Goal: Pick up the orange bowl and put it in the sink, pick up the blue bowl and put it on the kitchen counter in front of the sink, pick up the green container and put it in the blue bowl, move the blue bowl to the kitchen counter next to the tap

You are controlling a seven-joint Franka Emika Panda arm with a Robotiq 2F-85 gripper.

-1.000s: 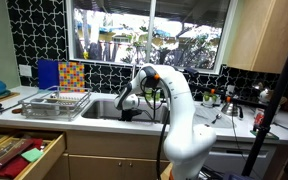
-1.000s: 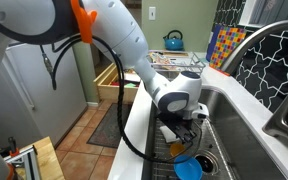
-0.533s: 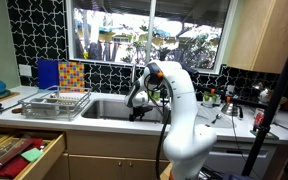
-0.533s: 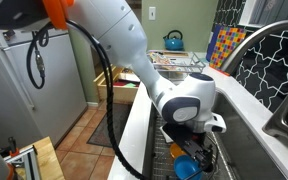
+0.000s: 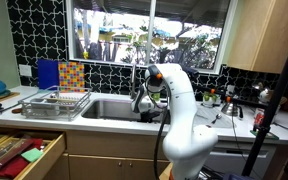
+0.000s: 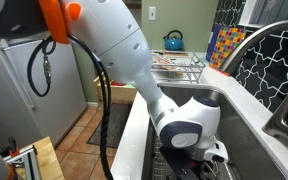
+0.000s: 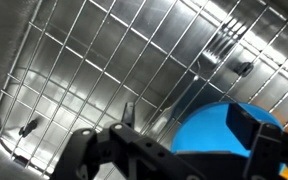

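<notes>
The jaws are seen apart, low in the sink [image 7: 274, 40]. The blue bowl [image 7: 209, 138] is seen partly between them.

Wrist view: blue bowl [image 7: 209, 135] at 5 o'clock, partly behind gripper [image 7: 187, 118] finger, btm cropped by edge. In an exterior view, gripper low in sink [image 6: 246, 130], cropped at 6 o'clock; bowl hidden by arm [image 6: 134, 60].
</notes>
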